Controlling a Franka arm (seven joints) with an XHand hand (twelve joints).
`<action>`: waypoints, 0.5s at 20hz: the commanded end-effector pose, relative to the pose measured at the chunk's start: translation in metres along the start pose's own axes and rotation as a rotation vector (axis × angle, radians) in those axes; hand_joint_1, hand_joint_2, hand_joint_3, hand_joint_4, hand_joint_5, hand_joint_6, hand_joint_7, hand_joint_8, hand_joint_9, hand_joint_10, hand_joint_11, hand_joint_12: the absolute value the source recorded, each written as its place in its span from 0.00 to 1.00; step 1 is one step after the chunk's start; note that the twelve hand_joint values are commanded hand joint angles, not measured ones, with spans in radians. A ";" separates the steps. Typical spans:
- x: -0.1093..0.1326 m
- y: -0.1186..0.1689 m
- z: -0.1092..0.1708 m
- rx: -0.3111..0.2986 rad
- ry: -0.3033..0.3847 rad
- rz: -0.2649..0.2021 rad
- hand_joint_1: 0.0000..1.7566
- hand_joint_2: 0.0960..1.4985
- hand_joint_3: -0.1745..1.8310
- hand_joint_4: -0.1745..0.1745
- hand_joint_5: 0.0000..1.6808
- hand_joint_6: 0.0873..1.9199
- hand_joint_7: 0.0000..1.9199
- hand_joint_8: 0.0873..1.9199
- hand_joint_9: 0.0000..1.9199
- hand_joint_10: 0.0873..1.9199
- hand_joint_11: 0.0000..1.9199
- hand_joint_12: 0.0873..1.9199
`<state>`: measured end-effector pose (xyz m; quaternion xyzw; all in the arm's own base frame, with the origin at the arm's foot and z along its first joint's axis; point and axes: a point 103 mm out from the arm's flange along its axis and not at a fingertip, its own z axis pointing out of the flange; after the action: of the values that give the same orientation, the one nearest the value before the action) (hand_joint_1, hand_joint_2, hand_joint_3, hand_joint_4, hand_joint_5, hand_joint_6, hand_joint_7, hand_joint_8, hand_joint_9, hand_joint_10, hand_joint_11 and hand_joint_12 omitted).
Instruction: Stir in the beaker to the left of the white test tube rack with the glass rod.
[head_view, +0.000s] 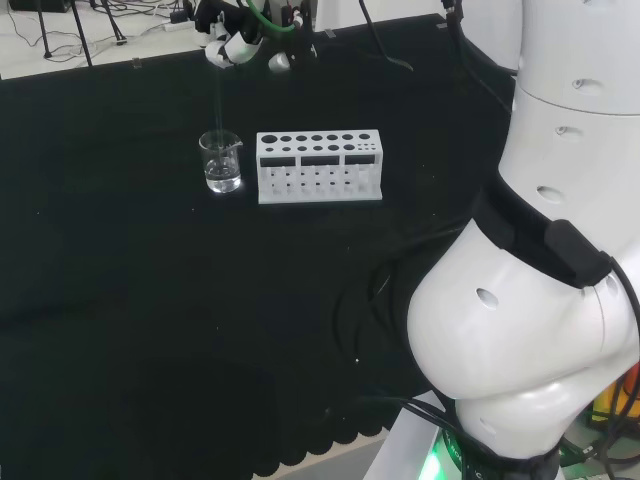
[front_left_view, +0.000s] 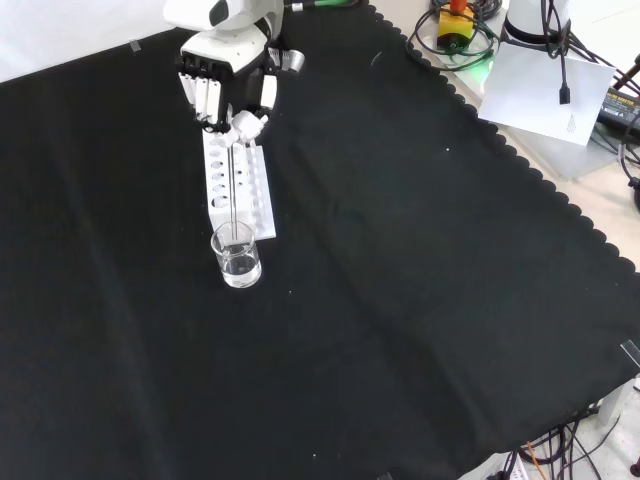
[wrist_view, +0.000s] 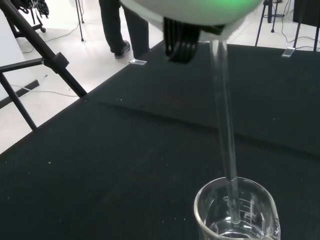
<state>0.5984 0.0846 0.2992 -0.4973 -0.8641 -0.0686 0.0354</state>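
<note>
A small clear beaker (head_view: 221, 162) with a little clear liquid stands just left of the white test tube rack (head_view: 319, 166) in the head view. In the front view the beaker (front_left_view: 237, 256) sits in front of the rack (front_left_view: 236, 183). The black and white hand (front_left_view: 226, 82) hangs above them, fingers curled on the top of a glass rod (front_left_view: 233, 182). The rod (wrist_view: 224, 120) runs straight down and its lower end dips inside the beaker (wrist_view: 237, 212), near the liquid. In the head view the hand (head_view: 232, 40) is directly above the beaker and the rod (head_view: 218, 95) is faint.
The arm's big white links (head_view: 540, 260) stand at the right of the head view. Cables and a white sheet (front_left_view: 540, 85) lie beyond the cloth's scalloped edge in the front view. A black tripod leg (wrist_view: 47, 55) stands on the floor past the bench.
</note>
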 end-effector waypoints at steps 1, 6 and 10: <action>0.009 0.006 0.022 0.034 0.008 -0.012 0.75 0.43 0.46 0.00 0.68 0.30 0.58 0.65 0.82 0.50 0.85 0.44; 0.016 0.013 0.035 0.051 0.016 -0.037 0.75 0.43 0.46 0.00 0.68 0.30 0.58 0.65 0.82 0.50 0.85 0.44; 0.013 0.015 0.045 0.067 0.022 -0.032 0.75 0.42 0.46 0.00 0.68 0.30 0.58 0.65 0.82 0.50 0.85 0.44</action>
<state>0.6028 0.1065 0.2652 -0.4831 -0.8723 -0.0507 0.0556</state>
